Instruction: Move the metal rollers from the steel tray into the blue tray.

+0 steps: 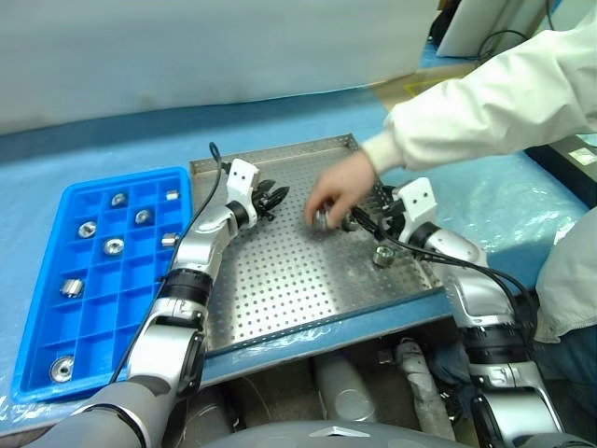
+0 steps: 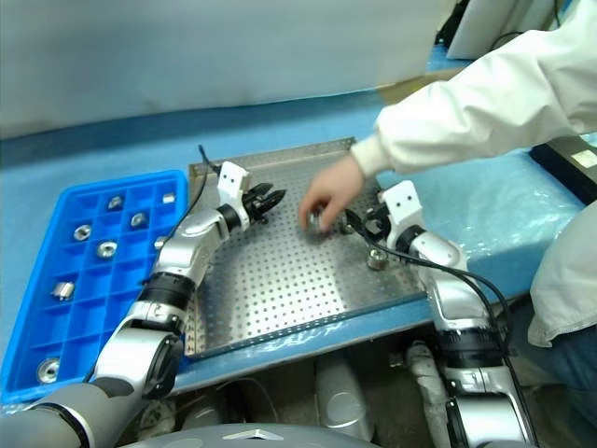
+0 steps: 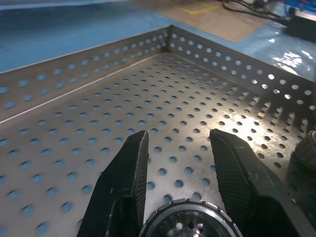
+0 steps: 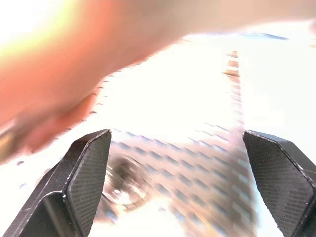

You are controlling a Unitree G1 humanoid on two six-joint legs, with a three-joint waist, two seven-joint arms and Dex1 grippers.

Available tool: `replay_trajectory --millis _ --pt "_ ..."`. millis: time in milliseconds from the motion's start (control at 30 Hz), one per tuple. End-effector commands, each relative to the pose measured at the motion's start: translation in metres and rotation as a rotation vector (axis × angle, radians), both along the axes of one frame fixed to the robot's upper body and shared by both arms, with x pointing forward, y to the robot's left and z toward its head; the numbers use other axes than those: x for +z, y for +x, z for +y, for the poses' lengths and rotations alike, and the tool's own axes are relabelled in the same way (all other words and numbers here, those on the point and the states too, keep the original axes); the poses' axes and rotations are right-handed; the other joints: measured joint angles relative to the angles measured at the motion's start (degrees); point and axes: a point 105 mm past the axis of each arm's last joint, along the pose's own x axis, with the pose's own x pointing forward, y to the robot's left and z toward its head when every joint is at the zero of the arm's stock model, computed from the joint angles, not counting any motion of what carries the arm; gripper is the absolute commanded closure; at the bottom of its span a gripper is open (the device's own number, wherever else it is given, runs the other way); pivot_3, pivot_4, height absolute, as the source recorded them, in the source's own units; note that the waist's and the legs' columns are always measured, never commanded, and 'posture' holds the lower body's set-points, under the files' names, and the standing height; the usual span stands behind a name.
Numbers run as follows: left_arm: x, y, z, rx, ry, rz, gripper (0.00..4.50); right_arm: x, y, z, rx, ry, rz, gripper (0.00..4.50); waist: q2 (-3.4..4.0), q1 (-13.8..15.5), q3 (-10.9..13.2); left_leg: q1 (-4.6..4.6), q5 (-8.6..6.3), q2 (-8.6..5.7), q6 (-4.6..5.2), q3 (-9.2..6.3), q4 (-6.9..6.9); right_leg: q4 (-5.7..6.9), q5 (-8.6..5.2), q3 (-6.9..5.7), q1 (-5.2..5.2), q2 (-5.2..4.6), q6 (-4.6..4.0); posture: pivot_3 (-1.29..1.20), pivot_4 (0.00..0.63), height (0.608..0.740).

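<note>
Gleaming hollow-centred metal rollers [image 1: 113,246]

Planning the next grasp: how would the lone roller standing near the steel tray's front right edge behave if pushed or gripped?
The roller looks solid metal, so probably heavy for its size and rigid. It stands on its flat end, so a push likely slides it across the steel tray; tipped over, it may roll. Its smooth sides may slip.
</note>
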Motion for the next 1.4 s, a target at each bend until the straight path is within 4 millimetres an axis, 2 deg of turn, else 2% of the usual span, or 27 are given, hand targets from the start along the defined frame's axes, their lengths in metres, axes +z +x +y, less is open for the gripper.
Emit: replay_trajectory --millis 33,233,467,567,700,867,1033,1167,1333,1400 --pt "0.02 -0.008 0.022 0.096 -0.023 -0.066 2.87 0.01 0.008 0.021 0.102 -0.012 -0.043 0.0 0.0 1.8 0.0 0.02 0.01 0.02 -0.01 -0.01 0.0 0.04 0.0 0.0 0.0 0.01 -0.01 -0.3 0.15 0.74" --pt "0.024 -0.021 0.036 0.188 -0.03 -0.084 2.87 0.014 0.02 0.038 0.176 0.012 -0.052 0.0 0.05 8.1 0.0 0.08 0.08 0.13 -0.1 0.0 -0.03 0.13 -0.05 0.02 0.01 0.07 -0.11 -0.21 0.15 0.74" --pt "0.033 -0.032 0.067 0.359 -0.002 -0.132 2.87 0.012 0.025 0.071 0.287 0.011 -0.052 0.0 0.06 14.8 0.0 0.23 0.26 0.35 -0.44 0.14 -0.2 0.23 -0.06 0.2 -0.13 0.18 -0.13 -0.09 0.15 0.74" --pt "0.033 -0.044 0.087 0.487 -0.008 -0.144 2.87 0.012 0.029 0.077 0.318 0.016 -0.041 0.0 0.06 17.5 0.0 0.21 0.34 0.47 -0.61 0.14 -0.35 0.24 -0.07 0.16 -0.21 0.26 -0.15 -0.02 0.15 0.74" --pt "0.031 -0.065 0.1 0.58 -0.023 -0.147 2.87 0.008 0.031 0.09 0.379 0.002 -0.024 0.0 0.06 20.4 0.0 0.2 0.26 0.48 -0.85 0.15 -0.4 0.24 -0.09 0.14 -0.22 0.26 -0.19 0.06 0.15 0.74" --pt "0.022 -0.097 0.101 0.61 -0.014 -0.114 2.87 0.006 0.033 0.103 0.426 -0.006 -0.02 0.0 0.06 21.8 0.0 0.2 0.29 0.48 -0.93 0.14 -0.48 0.24 -0.1 0.12 -0.25 0.25 -0.19 0.1 0.15 0.74" --pt "0.01 -0.117 0.108 0.662 0.011 -0.058 2.87 0.002 0.032 0.11 0.451 -0.003 -0.014 0.0 0.06 22.4 0.0 0.2 0.43 0.54 -1.16 0.13 -0.73 0.24 -0.1 0.11 -0.38 0.3 -0.19 0.12 0.15 0.74" --pt "0.0 -0.126 0.113 0.702 0.037 -0.013 2.87 0.0 0.03 0.112 0.462 -0.002 -0.012 0.0 0.06 22.5 0.0 0.2 0.47 0.59 -1.23 0.13 -0.79 0.25 -0.1 0.11 -0.43 0.34 -0.18 0.12 0.15 0.74" --pt "-0.012 -0.124 0.102 0.635 0.053 0.046 2.87 -0.003 0.03 0.109 0.456 -0.014 -0.01 0.0 0.06 22.6 0.0 0.18 0.51 0.54 -1.28 0.15 -0.92 0.24 -0.1 0.15 -0.58 0.35 -0.18 0.1 0.15 0.74" --pt "-0.016 -0.123 0.099 0.616 0.058 0.061 2.15 -0.002 0.031 0.106 0.447 -0.013 -0.012 0.0 0.07 22.7 0.0 0.19 0.56 0.54 -1.34 0.15 -0.99 0.25 -0.1 0.15 -0.61 0.36 -0.18 0.1 0.15 0.74"
